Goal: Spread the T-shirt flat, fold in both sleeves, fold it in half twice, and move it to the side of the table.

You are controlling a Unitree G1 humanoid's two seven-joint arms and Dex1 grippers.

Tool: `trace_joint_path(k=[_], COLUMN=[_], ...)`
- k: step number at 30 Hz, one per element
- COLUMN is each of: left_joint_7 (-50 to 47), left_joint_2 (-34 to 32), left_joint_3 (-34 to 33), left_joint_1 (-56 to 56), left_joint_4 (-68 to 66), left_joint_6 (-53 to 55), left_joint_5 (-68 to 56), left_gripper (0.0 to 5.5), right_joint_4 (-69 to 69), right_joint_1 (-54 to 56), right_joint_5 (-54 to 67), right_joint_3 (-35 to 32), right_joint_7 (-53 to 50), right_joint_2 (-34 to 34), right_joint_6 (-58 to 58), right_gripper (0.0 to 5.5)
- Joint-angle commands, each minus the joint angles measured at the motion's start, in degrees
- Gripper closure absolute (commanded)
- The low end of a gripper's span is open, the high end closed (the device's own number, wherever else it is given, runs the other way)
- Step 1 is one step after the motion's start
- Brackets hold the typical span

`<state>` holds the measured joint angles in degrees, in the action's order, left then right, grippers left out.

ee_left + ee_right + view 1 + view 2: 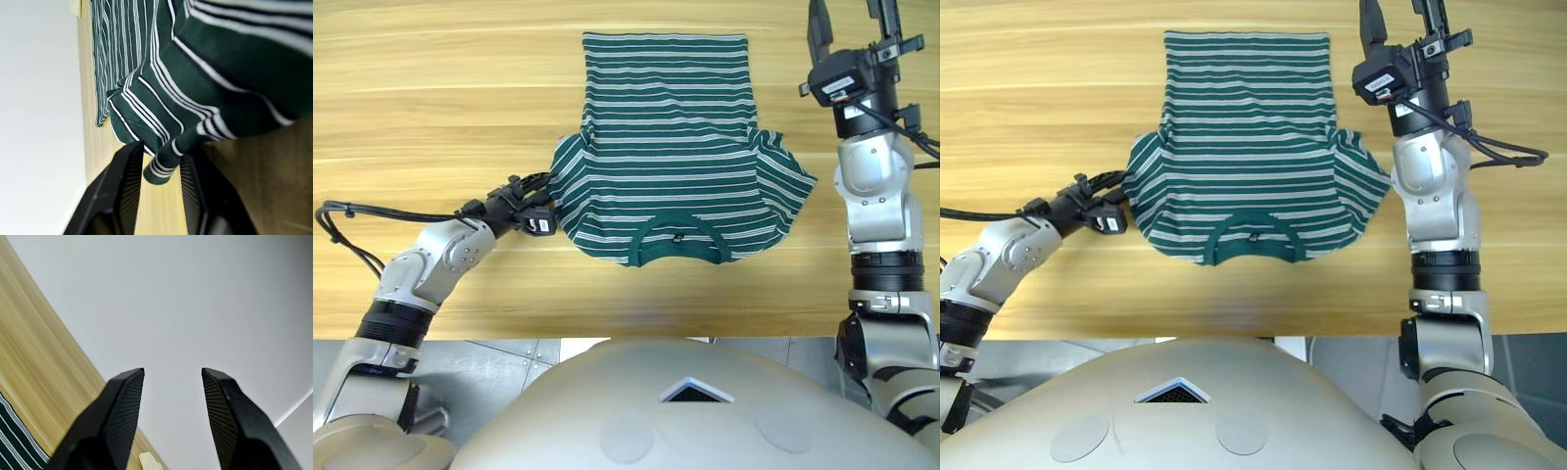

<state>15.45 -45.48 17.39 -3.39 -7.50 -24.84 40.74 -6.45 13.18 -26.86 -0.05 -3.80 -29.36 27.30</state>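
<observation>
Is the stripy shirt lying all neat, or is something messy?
The T-shirt isn't flat: both sleeves are rumpled, and the one on the robot's left is bunched into a roll pinched by the left gripper.

Cannot see the tips of the right gripper [850,18] at the upper right of the left eye view: cut off by the top edge. Cut off too, at the bottom edge of the right wrist view, the roots of its fingers [112,421], and beside them a small pale object [149,462], too little showing to name. In the left wrist view, most of the T-shirt [234,83] cut by the top and right edges, the lower part of the left gripper [164,151] by the bottom edge. Too small to read at the centre of the left eye view: the label [677,236] inside the collar [685,217]. Hidden under the front layer: the T-shirt's back.
</observation>
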Motion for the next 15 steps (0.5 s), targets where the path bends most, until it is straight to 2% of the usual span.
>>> trace_joint_path(k=[1,10,15], left_joint_7=[2.1,0.3,-0.3], left_joint_2=[0.8,0.8,0.5], left_joint_3=[3.3,2.6,2.5], left_joint_1=[-2.3,-2.3,-2.9], left_joint_4=[-3.4,-3.0,-1.4], left_joint_6=[1.8,1.8,-0.7], left_joint_5=[2.1,1.9,-0.1], left_gripper=[4.59,5.43,5.5], right_joint_4=[0.7,0.0,-0.2], right_joint_1=[-1.0,-1.7,-1.9], right_joint_5=[0.2,0.0,-0.1], right_joint_3=[-1.1,-0.9,-1.0], right_joint_7=[0.0,-0.2,-0.4], right_joint_2=[-0.9,-0.9,-0.9], right_joint_6=[-0.2,-0.1,-0.1], right_gripper=[3.34,3.34,3.34])
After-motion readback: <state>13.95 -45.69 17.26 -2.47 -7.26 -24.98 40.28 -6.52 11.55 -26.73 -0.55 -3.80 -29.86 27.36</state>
